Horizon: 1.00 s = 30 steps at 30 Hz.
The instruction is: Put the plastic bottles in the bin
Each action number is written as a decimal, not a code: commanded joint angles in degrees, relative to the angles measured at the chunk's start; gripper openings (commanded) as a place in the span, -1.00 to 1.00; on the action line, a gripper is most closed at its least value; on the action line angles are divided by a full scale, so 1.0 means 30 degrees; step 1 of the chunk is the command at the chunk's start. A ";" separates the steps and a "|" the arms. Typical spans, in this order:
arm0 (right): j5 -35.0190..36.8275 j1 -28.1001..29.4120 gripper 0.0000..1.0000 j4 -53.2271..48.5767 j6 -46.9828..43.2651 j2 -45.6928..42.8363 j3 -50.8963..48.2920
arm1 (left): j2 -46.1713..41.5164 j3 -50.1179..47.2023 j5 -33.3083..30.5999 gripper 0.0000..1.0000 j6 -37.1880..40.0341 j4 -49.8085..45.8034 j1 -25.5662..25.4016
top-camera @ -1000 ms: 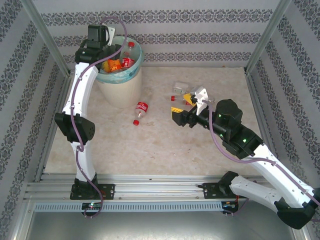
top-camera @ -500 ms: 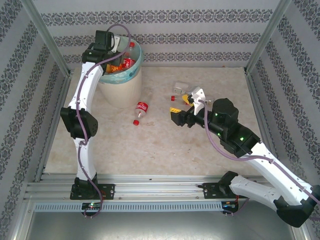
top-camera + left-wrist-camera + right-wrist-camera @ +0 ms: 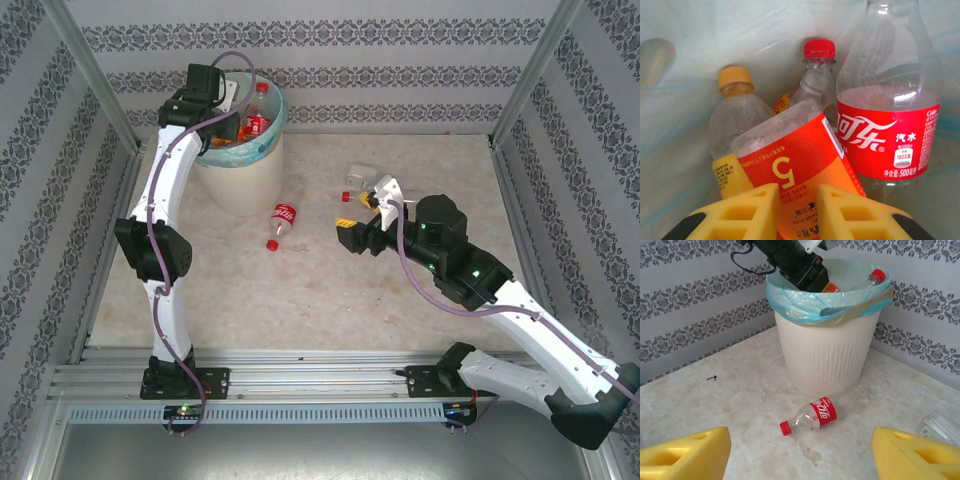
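The cream bin with its teal liner stands at the far left, also in the right wrist view as the bin. My left gripper reaches down inside it. Its yellow fingers are shut on an orange-labelled bottle. Beside that lie a red-labelled cola bottle, a yellow-capped bottle and a red-capped one. One small cola bottle lies on the table by the bin's foot, ahead of my right gripper as the bottle. The right gripper stands open and holds nothing.
Crushed clear bottles, one with a red cap, lie just behind the right gripper; one clear piece shows at the right edge. Patterned walls close in the marble table on three sides.
The left gripper has shifted a little over the bin and sunk inside. The right arm has slid slightly left, toward the lying cola bottle.
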 commanded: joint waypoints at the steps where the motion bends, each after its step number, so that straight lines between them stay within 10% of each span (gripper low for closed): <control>1: 0.0053 0.0204 0.50 0.0106 -0.0386 0.0003 0.0577 | -0.0023 -0.0198 -0.0555 -0.45 -0.0440 -0.2289 0.0284; 8: 0.0470 0.0209 0.51 -0.0081 -0.0615 -0.0143 0.0645 | -0.0260 0.0335 -0.0769 -0.45 -0.0931 -0.2267 0.0608; 19: 0.4545 -0.0659 0.57 -0.1886 0.1045 0.1555 0.2415 | -0.4075 0.1109 0.3132 0.11 -0.3379 0.2283 0.0520; 30: 0.4103 -0.8603 0.71 -0.6033 0.6605 0.4695 0.2662 | -1.1506 -0.9352 0.3889 0.31 -0.0976 1.0245 -0.3854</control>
